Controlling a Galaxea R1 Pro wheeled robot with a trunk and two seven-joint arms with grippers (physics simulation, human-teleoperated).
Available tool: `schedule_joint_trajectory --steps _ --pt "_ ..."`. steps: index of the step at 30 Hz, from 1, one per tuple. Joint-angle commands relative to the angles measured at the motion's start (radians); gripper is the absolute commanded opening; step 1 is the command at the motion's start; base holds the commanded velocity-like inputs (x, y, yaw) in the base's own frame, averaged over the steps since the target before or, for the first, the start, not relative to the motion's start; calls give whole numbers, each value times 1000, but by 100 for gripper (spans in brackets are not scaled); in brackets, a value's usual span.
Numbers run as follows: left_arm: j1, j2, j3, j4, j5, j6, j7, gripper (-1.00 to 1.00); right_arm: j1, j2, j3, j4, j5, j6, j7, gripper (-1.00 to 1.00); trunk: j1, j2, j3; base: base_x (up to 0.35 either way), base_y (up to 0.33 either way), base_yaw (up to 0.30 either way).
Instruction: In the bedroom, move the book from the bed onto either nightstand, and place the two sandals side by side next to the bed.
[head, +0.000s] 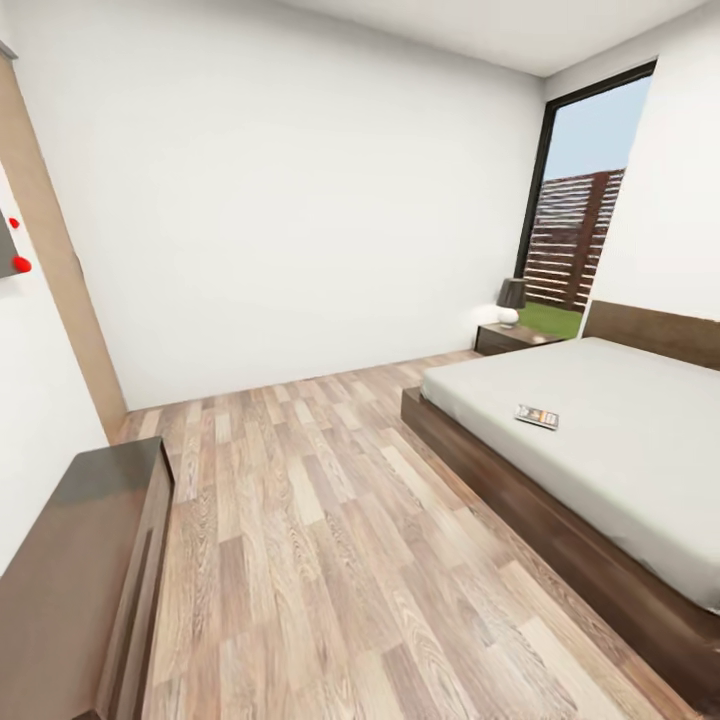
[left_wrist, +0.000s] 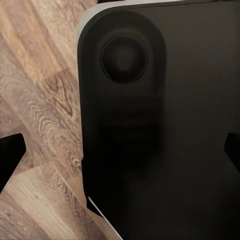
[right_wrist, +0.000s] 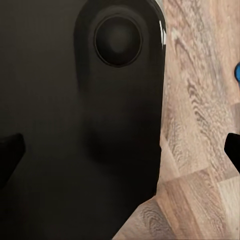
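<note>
Book (head: 537, 416) on bed (head: 620, 440)

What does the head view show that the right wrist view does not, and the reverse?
Head view alone: the bed with the book lying on its mattress, a nightstand carrying a lamp by the window, and a long dark cabinet.

Right wrist view alone: a dark robot body part, black fingertips at the edges, and a small blue patch, too cropped to name.

Both: the wood-plank floor.

Both tools (left_wrist: 120, 150) (right_wrist: 120, 145) floorward, fingers spread.
</note>
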Motion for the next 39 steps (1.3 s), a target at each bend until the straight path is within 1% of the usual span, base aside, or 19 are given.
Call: schedule_joint_trajectory --steps 1,39 --pt "0 0 0 1 0 -3 0 100 0 0 0 0 -1 0 0 100 0 0 -1 0 0 -299" --pt "0 1 0 1 0 -3 0 100 0 0 -1 0 -1 0 0 100 0 0 -1 0 0 -299"
